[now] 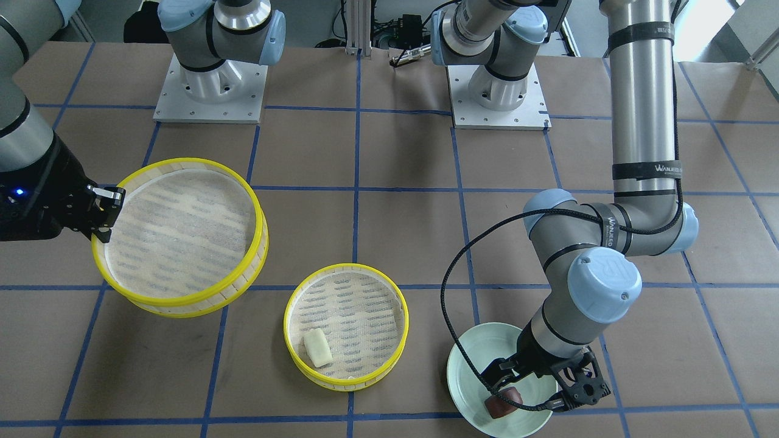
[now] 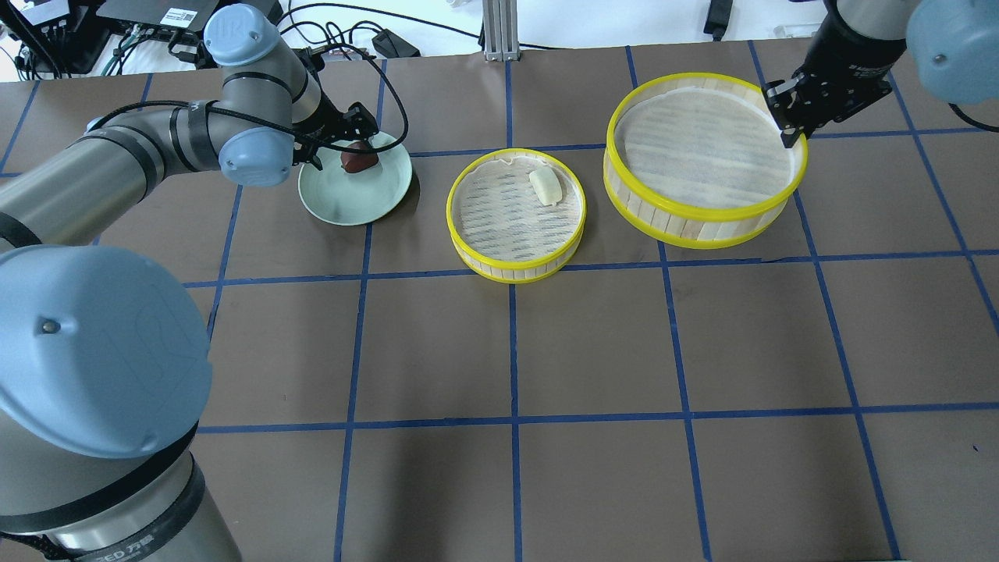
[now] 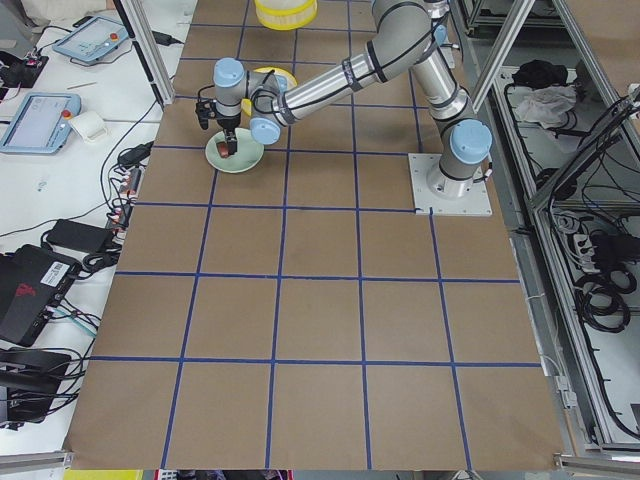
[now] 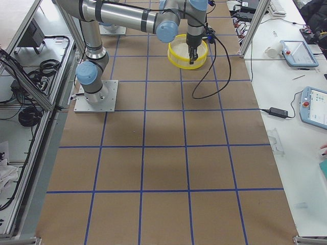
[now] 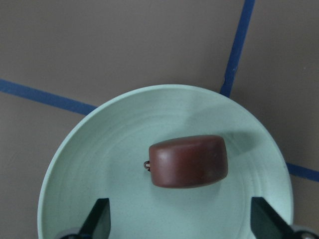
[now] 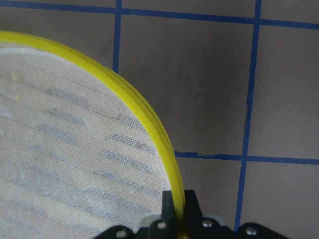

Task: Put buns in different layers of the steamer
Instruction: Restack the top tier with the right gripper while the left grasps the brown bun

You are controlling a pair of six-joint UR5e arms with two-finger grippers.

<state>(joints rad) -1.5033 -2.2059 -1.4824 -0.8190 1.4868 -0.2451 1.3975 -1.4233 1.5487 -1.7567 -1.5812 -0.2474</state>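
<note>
The dark reddish-brown bun (image 5: 189, 160) lies on the pale green plate (image 5: 124, 149). My left gripper (image 5: 182, 221) hovers over it, open, with one finger on each side and not touching it. The bun (image 1: 504, 401) and gripper (image 1: 538, 383) also show in the front view. The cream-white bun (image 2: 545, 187) lies in the smaller-looking steamer layer (image 2: 507, 269) at the table's middle. My right gripper (image 6: 177, 204) is shut on the yellow rim of the second steamer layer (image 6: 144, 112), which is empty and looks larger and tilted in the overhead view (image 2: 702, 215).
The two arm bases (image 1: 210, 91) stand at the robot's side of the brown table with its blue tape grid. The left arm's black cable (image 1: 450, 286) loops beside the plate (image 2: 351, 199).
</note>
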